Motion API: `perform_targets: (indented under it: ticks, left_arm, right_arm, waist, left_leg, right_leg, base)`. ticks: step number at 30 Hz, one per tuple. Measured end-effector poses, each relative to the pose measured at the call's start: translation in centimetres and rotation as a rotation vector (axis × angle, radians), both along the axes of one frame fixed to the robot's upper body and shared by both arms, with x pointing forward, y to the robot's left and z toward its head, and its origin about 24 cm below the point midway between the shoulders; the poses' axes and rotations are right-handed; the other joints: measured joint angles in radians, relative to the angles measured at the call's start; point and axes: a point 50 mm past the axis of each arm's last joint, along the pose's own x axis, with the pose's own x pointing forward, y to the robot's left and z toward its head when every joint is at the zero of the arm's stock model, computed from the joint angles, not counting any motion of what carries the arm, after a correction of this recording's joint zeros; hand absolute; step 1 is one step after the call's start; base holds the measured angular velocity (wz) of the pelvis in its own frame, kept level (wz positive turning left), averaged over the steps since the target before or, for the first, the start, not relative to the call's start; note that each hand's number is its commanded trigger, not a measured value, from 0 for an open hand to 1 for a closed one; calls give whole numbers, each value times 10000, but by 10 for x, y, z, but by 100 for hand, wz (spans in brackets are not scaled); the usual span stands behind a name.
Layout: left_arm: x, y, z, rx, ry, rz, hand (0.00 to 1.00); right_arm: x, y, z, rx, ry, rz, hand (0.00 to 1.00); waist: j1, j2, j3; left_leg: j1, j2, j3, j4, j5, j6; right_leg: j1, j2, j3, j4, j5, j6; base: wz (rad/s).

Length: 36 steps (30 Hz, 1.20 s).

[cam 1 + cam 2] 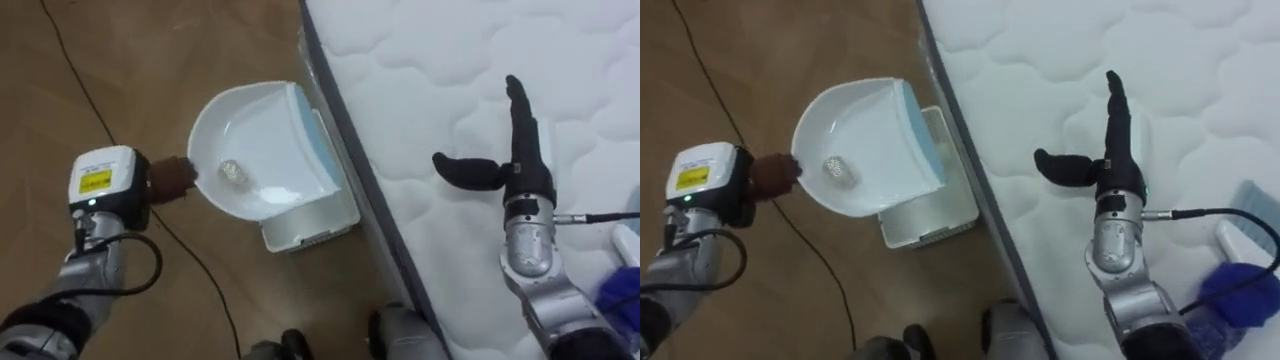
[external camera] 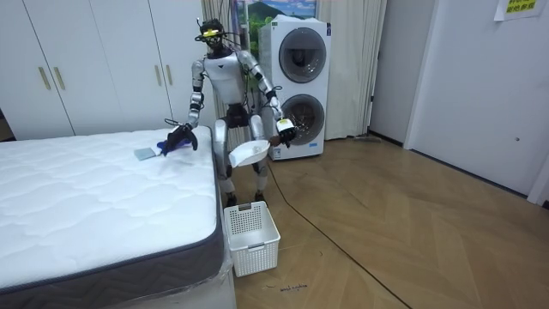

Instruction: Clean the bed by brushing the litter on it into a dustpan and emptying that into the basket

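I stand at the side of the bed, its white quilted mattress (image 1: pixel 440 70) to my right. My left hand (image 1: pixel 110 185) is shut on the brown handle (image 1: pixel 172 178) of a white dustpan (image 1: pixel 265 140), which hangs over the floor beside the bed. A small crumpled scrap (image 1: pixel 232 172) lies in the pan. My right hand (image 1: pixel 518 160) is open just above the mattress, fingers straight and thumb spread, holding nothing. A blue brush (image 1: pixel 1238 285) lies on the bed near that arm.
A white slatted basket (image 1: pixel 312 228) stands on the wooden floor against the bed's edge, partly under the dustpan. In the room view a stacked washer and dryer (image 2: pixel 300 86) stand behind me, and white wardrobes (image 2: pixel 86 60) line the wall.
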Motion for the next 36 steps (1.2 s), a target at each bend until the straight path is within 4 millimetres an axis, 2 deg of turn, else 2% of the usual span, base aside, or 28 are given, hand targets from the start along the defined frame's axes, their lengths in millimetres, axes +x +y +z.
perform_targets:
  ticks: [5,8,10,11,12,13,14,15,16,19,20,24,28,30,36]
  left_arm:
    - [0,12,6,975,498,-247,100]
    - [-4,27,12,1999,955,-552,100]
    - [-6,34,16,2501,1108,-620,100]
    - [-7,37,17,2660,1155,-647,100]
    - [-9,41,18,2815,1198,-628,100]
    - [-10,44,19,2918,1236,-629,100]
    - [-15,49,19,3084,1325,-589,100]
    - [-19,53,19,3201,1386,-567,100]
    - [-21,55,19,3250,1425,-537,100]
    - [-32,58,11,3342,1799,-397,100]
    - [-33,59,11,3321,1996,-382,100]
    - [-38,62,5,3240,2857,-188,100]
    - [-46,74,3,3273,3550,276,100]
    - [-49,81,4,3187,3815,640,100]
    - [-51,81,2,3017,4314,788,100]
  right_arm:
    - [-4,-2,-5,-69,286,-47,0]
    - [-3,-1,-5,-227,343,151,0]
    - [-3,-1,-5,-337,377,201,0]
    - [-5,-2,-6,-489,434,224,0]
    - [-6,-2,-7,-509,494,257,0]
    - [-8,-2,-8,-539,522,275,0]
    - [-10,-1,-9,-678,576,339,0]
    - [-13,-2,-12,-802,720,344,0]
    - [-15,-3,-14,-842,818,343,0]
    - [-22,-9,-20,-1028,1237,341,0]
    - [-24,-10,-22,-1058,1333,300,0]
    - [-24,-11,-23,-1080,1433,337,0]
    - [-24,-7,-24,-1031,1488,493,0]
    - [-25,-6,-24,-812,1527,562,0]
    - [-23,-1,-22,-756,1394,778,0]
  waist:
    - [116,56,2]
    - [181,79,-6]
    - [161,267,-28]
    - [150,501,-114]
    - [173,670,-126]
    - [187,731,-144]
    - [174,916,-184]
    - [148,1038,-185]
    - [149,1062,-199]
    - [123,1311,-254]
    - [136,1381,-245]
    - [172,1617,-225]
    - [200,1630,-221]
    - [182,1626,-217]
    - [146,1618,-208]
  left_leg:
    - [833,-127,223,-506,67,-16]
    - [1292,-96,473,-767,69,-24]
    - [1423,-83,492,-875,57,-19]
    - [1434,-113,472,-960,58,-16]
    - [1550,-115,475,-1075,59,-12]
    - [1607,-139,481,-1123,56,-9]
    - [1715,-190,497,-1249,50,2]
    - [1884,-266,498,-1379,51,4]
    - [1975,-301,499,-1448,53,7]
    - [2286,-507,548,-1792,83,58]
    - [2289,-526,681,-1811,93,75]
    - [2265,-651,760,-1909,125,132]
    - [2127,-843,886,-1887,136,172]
    - [1876,-836,990,-1694,105,215]
    - [1353,-798,1000,-1359,77,256]
  right_leg:
    - [441,-49,306,-104,-68,11]
    - [693,66,606,-290,-25,81]
    - [835,142,673,-476,33,155]
    - [898,206,681,-674,110,213]
    - [974,212,744,-780,152,246]
    - [989,201,801,-791,157,261]
    - [1048,160,821,-876,174,292]
    - [1163,130,857,-938,187,321]
    - [1195,94,907,-921,172,346]
    - [1338,8,1044,-953,102,468]
    - [1282,-6,1091,-933,95,491]
    - [1103,-87,1280,-842,68,570]
    - [660,-161,1627,-395,-39,656]
    - [348,-164,1757,-188,-69,639]
    - [-124,-141,1810,15,-75,630]
  base:
    - [-14]
    - [-28]
    - [-13]
    - [-8]
    - [-13]
    - [-20]
    - [-17]
    - [-15]
    - [-15]
    - [-5]
    - [0]
    - [-5]
    - [-10]
    - [-10]
    - [4]
